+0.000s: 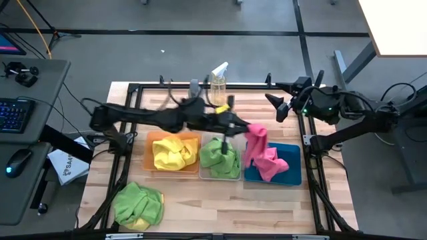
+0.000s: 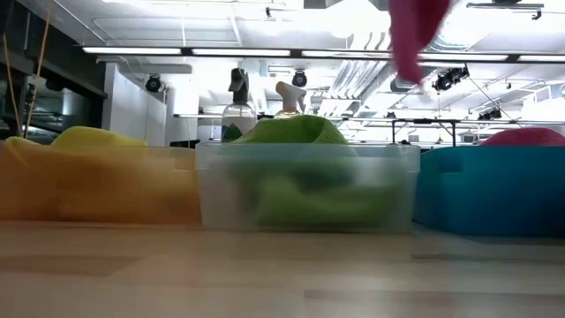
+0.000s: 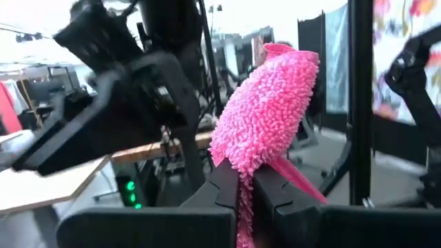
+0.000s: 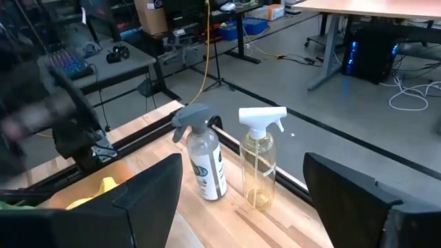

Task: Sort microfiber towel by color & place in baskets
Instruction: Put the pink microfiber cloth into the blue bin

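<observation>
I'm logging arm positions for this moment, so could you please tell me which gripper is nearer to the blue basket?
The left. The left gripper holds a pink towel above the blue basket's left edge; the right gripper waits open at the table's back edge, farther away.

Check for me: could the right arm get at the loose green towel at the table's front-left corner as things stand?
Probably not easily. The right gripper waits open at the far right edge; the green towel lies diagonally opposite, with the left gripper, its pink towel and the baskets between.

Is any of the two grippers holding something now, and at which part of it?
The left gripper holds a pink towel, jaws pinched on a bunched fold near its top; the rest hangs over the blue basket. The right gripper holds nothing.
</observation>
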